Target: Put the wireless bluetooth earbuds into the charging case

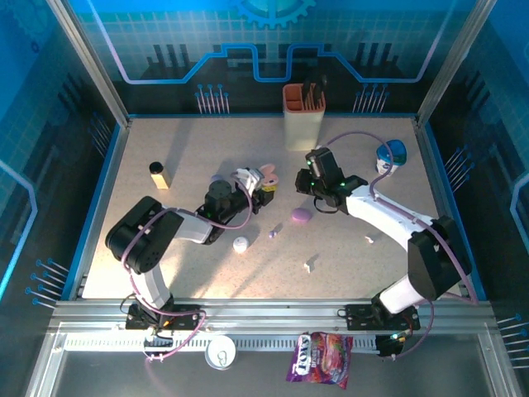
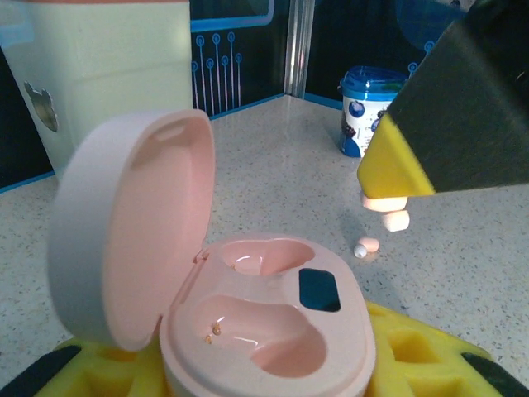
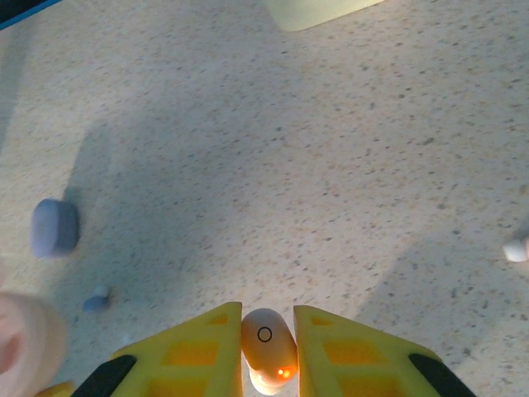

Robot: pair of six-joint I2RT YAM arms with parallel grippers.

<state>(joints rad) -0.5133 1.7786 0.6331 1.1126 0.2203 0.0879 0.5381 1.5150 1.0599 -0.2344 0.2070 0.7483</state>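
Above the worktop (image 1: 165,215), the left gripper (image 1: 250,188) clamps the open pink case (image 1: 267,174); the right gripper (image 1: 307,180) hovers close. Left wrist: both sockets (image 2: 273,331) lie empty. Right wrist: its jaws pinch a pink earbud (image 3: 266,335); a tilted entry could jam or drop it.

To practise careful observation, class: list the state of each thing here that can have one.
pink case, open, both wells empty
left pincer, shut on pink case
pink earbud, pinched, light glowing
right pincer, shut on pink earbud
blue tub, upright, lid on
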